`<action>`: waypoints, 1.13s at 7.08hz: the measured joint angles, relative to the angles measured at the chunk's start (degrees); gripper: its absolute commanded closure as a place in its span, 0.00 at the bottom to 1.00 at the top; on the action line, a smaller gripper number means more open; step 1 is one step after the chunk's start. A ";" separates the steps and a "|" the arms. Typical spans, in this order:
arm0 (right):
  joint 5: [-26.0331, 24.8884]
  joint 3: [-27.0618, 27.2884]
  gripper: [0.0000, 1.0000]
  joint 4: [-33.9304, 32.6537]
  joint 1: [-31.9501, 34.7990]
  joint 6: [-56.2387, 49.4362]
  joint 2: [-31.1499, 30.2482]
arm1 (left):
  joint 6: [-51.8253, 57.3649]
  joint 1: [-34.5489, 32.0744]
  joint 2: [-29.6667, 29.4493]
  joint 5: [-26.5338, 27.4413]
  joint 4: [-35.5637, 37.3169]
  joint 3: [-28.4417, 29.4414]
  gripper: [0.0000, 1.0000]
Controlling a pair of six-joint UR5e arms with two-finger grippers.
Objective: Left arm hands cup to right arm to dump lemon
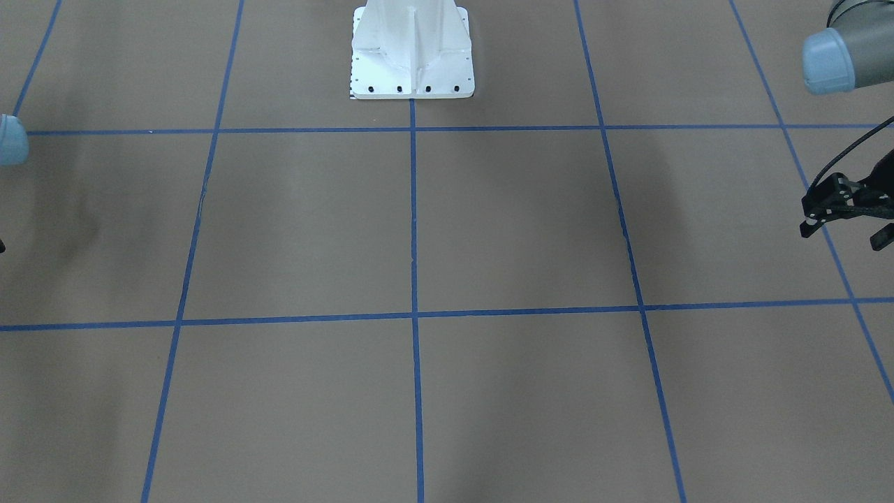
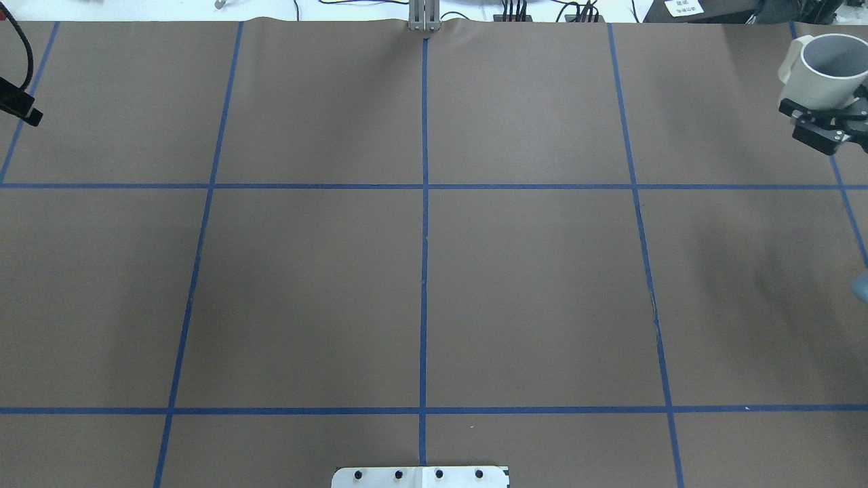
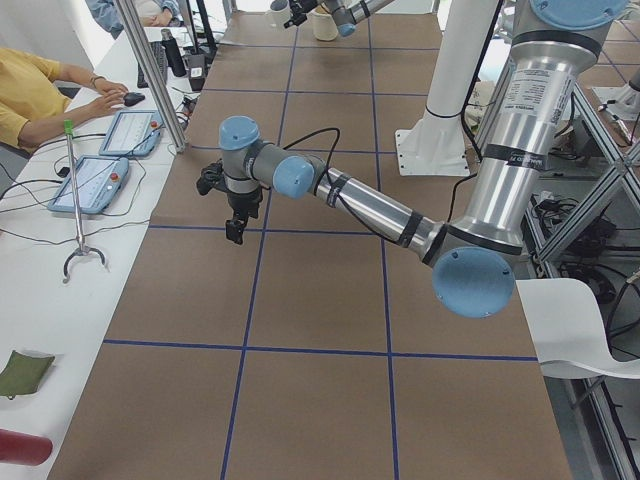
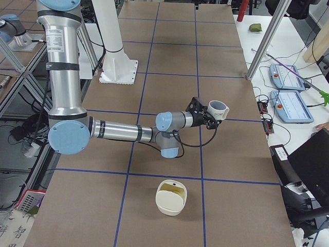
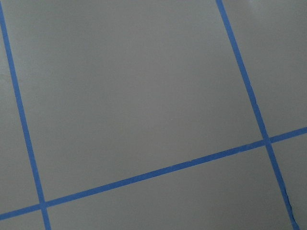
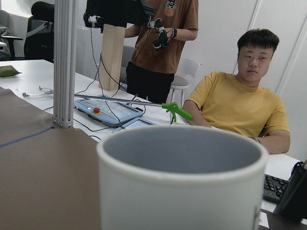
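Now the right arm [image 4: 123, 131] reaches low over the table [image 4: 169, 62], right end effector [image 4: 208, 117] clamped on the upright cup [image 4: 218, 109], while the left end effector [image 1: 845, 234] hangs spread and empty

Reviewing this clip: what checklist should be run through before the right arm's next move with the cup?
1. Cup clamped in right gripper: ok.
2. Cup upright: ok.
3. Left gripper open and well away from the cup: ok.
4. Lemon inside the cup: cannot tell, the cup's bottom is hidden.
5. Cream container beneath the cup: not ok, it sits apart, off to one side.
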 measured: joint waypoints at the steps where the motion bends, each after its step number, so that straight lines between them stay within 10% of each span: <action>1: -1.96 0.15 1.00 -2.57 -1.36 -0.14 2.46 | -3.36 0.14 -0.39 -0.02 -1.20 -0.56 0.00; 8: -38.69 0.59 1.00 -25.70 -26.28 -0.14 22.54 | -41.70 13.04 -19.54 0.01 -3.42 -0.09 0.00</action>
